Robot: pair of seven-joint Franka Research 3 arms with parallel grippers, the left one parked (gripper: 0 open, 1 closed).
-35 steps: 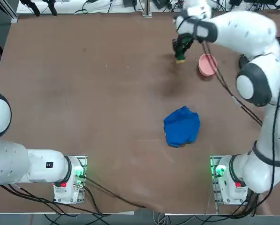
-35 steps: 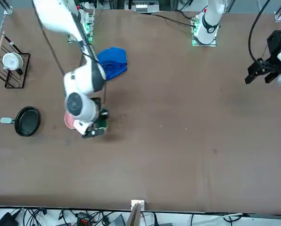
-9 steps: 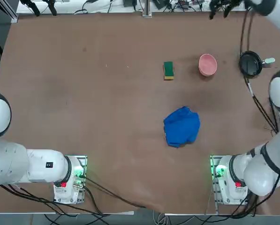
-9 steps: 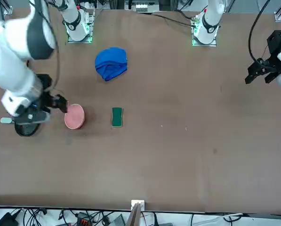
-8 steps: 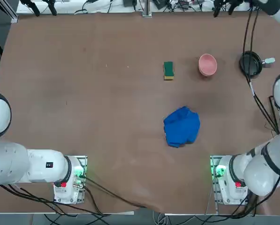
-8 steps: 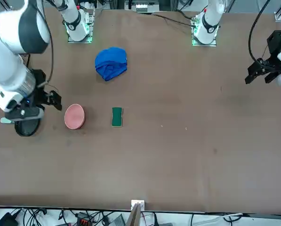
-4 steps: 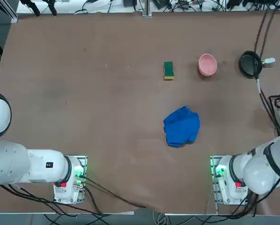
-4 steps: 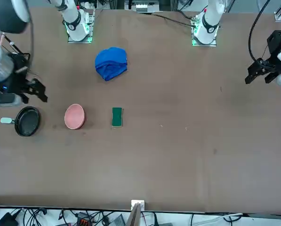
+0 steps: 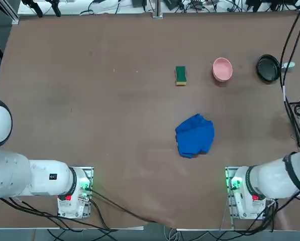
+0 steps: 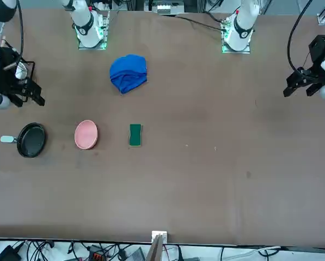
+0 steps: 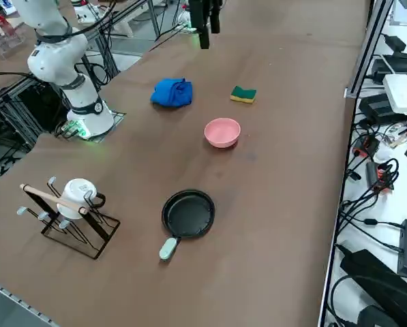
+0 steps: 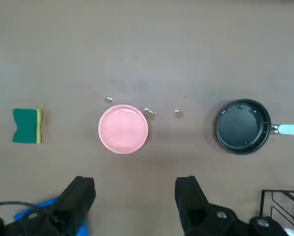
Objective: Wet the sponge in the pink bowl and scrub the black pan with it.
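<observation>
Top view: sponge (image 9: 180, 75) lies green side up on the worktop (image 9: 89, 100), pink bowl (image 9: 222, 69) at its 3 o'clock, black pan (image 9: 268, 68) further along the same line, light handle pointing 3 o'clock. Blue cloth (image 9: 194, 135) sits at the sponge's 6 o'clock, well apart. Right hand (image 12: 134, 196) hangs high above the worktop, fingers spread wide, empty; wrist view looks straight down on bowl, pan and sponge. A few droplets dot the worktop just beside the bowl. Wire rack with white mug (image 11: 77, 193) stands near the pan.
</observation>
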